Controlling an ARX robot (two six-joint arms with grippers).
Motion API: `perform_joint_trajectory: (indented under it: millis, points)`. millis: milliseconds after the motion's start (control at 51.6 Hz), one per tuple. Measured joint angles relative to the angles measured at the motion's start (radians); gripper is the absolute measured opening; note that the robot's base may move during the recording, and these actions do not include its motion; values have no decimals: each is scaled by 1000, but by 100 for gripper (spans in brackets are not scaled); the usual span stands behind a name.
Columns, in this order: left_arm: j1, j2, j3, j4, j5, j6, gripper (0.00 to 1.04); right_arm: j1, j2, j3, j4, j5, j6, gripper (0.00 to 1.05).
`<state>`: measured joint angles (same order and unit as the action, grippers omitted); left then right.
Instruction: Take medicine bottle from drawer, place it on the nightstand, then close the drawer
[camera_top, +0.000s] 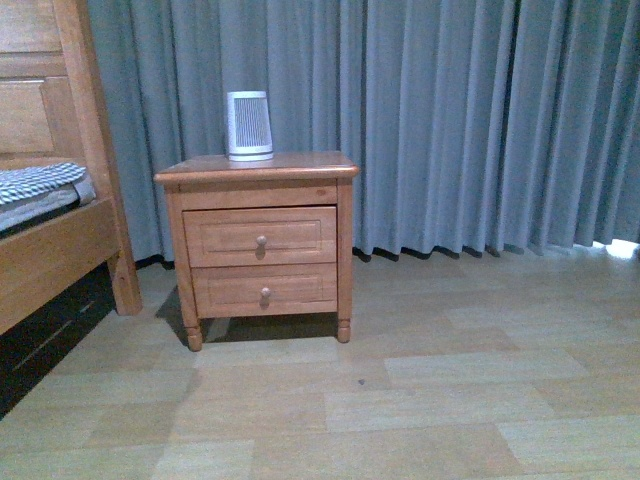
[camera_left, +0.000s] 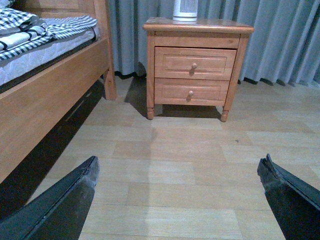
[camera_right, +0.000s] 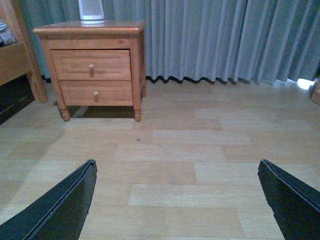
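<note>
While the drawer (camera_top: 220, 238) sits shut, flush in the nightstand (camera_top: 300, 163) left of centre in the front view, the bottle is out of sight in every view. The lower drawer (camera_top: 230, 290) just beneath it is shut too. A white ribbed device (camera_top: 248, 125) stands on the nightstand's top, toward its back edge, in the upper centre-left of the frame. The bed (camera_top: 50, 255) fills the left edge, near the nightstand; grey curtains (camera_top: 480, 120) hang behind, and the wood floor (camera_top: 420, 400) spans the lower frame. In the wrist views the left claw (camera_left: 180, 165) and the right claw (camera_right: 177, 165) are both spread wide with nothing between their fingers, over the floor and well apart from the nightstand.
</note>
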<state>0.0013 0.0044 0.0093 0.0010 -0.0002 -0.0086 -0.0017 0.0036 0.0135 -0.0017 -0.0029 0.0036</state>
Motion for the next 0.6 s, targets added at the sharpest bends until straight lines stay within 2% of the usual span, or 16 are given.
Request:
perform_joint_trajectory:
  millis: [601]
  points:
    - [0, 0, 0, 0, 0, 0, 98, 0, 0, 0, 0, 0, 0, 98]
